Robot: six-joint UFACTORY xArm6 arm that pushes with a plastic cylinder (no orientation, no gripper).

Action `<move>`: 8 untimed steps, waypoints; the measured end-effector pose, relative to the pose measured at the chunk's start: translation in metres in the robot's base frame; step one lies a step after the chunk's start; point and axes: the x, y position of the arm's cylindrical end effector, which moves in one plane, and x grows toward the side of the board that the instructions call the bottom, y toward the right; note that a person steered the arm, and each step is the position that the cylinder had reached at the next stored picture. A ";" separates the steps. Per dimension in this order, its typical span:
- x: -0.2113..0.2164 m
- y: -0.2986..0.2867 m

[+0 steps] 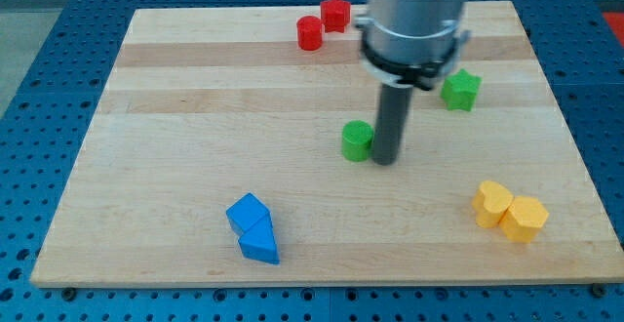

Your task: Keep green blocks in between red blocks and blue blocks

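My tip [385, 159] rests on the board just to the right of a green cylinder [357, 140], almost touching it. A green star block [460, 90] lies further right and up, beside the arm's body. Two red blocks sit near the view's top: a red cylinder [310, 33] and a red star block [335, 14], close together. Two blue blocks lie touching at the lower left: a blue cube [248, 212] and a blue wedge [260, 245] below it.
Two yellow blocks [493, 203] [525, 219] lie touching near the lower right of the wooden board [156, 127]. A blue perforated table surrounds the board. The arm's grey body hides part of the board's top middle.
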 end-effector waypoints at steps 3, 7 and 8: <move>-0.029 -0.018; -0.101 0.251; -0.109 0.179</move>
